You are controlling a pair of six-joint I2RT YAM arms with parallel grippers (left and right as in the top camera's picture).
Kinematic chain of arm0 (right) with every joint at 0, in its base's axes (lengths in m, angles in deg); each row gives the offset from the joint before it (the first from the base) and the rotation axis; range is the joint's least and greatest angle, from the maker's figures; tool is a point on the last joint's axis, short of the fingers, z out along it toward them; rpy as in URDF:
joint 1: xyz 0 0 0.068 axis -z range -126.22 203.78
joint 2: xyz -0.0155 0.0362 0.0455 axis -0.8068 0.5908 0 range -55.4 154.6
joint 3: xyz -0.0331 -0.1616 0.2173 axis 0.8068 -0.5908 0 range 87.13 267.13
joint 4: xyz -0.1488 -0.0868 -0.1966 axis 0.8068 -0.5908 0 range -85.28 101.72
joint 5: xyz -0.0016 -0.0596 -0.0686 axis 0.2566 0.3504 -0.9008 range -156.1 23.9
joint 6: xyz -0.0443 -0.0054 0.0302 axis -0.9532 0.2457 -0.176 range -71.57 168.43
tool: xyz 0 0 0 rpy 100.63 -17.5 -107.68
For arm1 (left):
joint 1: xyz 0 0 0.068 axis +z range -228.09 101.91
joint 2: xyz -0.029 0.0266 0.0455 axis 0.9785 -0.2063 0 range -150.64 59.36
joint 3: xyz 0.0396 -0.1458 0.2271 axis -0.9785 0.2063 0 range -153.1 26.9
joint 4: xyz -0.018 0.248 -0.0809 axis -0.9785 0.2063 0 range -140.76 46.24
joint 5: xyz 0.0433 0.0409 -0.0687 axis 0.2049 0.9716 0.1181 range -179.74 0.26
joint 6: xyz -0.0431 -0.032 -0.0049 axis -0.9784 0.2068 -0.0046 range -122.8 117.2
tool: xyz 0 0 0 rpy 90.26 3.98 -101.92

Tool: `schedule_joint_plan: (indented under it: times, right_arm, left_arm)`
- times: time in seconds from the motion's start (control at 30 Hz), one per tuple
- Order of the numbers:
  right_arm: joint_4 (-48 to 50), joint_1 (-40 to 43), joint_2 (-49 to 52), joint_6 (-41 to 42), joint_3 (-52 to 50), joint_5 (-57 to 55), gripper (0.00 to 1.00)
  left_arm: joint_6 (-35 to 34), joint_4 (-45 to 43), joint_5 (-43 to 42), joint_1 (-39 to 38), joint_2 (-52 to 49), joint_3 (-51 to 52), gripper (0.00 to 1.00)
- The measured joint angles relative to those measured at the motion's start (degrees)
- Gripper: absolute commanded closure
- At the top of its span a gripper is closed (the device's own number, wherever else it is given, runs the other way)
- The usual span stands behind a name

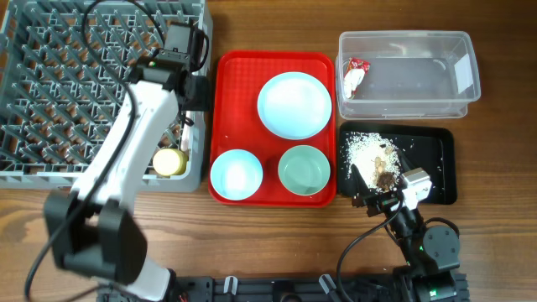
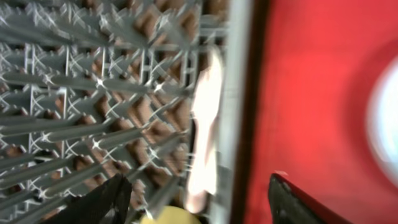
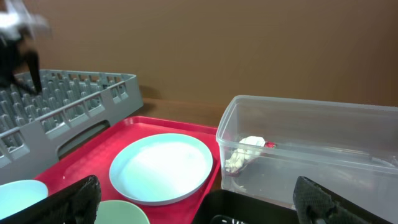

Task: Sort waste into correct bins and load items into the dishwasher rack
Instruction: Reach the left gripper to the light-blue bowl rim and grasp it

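The grey dishwasher rack [image 1: 50, 92] fills the far left. My left gripper [image 1: 191, 105] hangs open and empty over its right edge [image 2: 199, 208]. Below it a white spoon [image 2: 205, 124] leans inside the rack wall, next to the yellow cup [image 1: 169, 161] [image 2: 165, 216]. The plate [image 1: 294, 104], saucer [image 1: 236, 174] and bowl [image 1: 304, 169] sit on the red serving tray [image 1: 243, 75]. The snack wrapper [image 1: 355, 77] lies in the clear tub [image 1: 436, 50]. Rice crumbs [image 1: 367, 145] and brown bits [image 1: 386, 177] lie in the black tray [image 1: 440, 168]. My right gripper [image 1: 382, 200] [image 3: 202, 211] is open and empty at that tray's near edge. No fork is visible.
In the right wrist view the plate [image 3: 165, 167], bowl [image 3: 121, 214], saucer [image 3: 18, 190], tub [image 3: 323, 124] with wrapper [image 3: 245, 154] and rack [image 3: 62, 106] lie ahead. The left arm crosses the rack's right side. Bare wooden table surrounds everything.
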Motion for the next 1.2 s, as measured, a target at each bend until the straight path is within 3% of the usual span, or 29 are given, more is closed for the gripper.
schedule_joint_plan:
  times: [0.13,0.33,0.5,0.73,0.8,0.9,1.07,1.2]
  right_arm:
    - [0.0,0.0,0.0,0.0,0.0,0.0,0.0]
    - [0.0,0.0,0.0,0.0,0.0,0.0,0.0]
    - [0.0,0.0,0.0,0.0,0.0,0.0,0.0]
    - [0.0,0.0,0.0,0.0,0.0,0.0,0.0]
    - [0.0,0.0,0.0,0.0,0.0,0.0,0.0]
    - [0.0,0.0,0.0,0.0,0.0,0.0,0.0]
    - [0.0,0.0,0.0,0.0,0.0,0.0,0.0]
    - [0.0,0.0,0.0,0.0,0.0,0.0,0.0]
  left_arm:
    - [-3.63,3.56,-9.2,-5.22,8.35,-1.79,0.42]
    - [-13.55,9.31,-14.71,-17.53,7.3,0.61,0.47]
    - [-20.52,1.73,-15.87,-26.77,3.74,10.08,0.5]
    - [-24.74,-9.49,-15.98,-27.91,-2.08,16.48,0.62]
    - [-24.96,-10.6,-15.98,-28.24,-4.42,16.48,0.72]
    - [-25.44,-10.84,-15.98,-29.0,-7.54,16.48,0.96]
    - [-25.57,-10.29,-15.91,-29.33,-9.27,16.35,0.96]
    - [-25.29,0.76,-12.15,-29.33,-8.28,11.15,0.96]
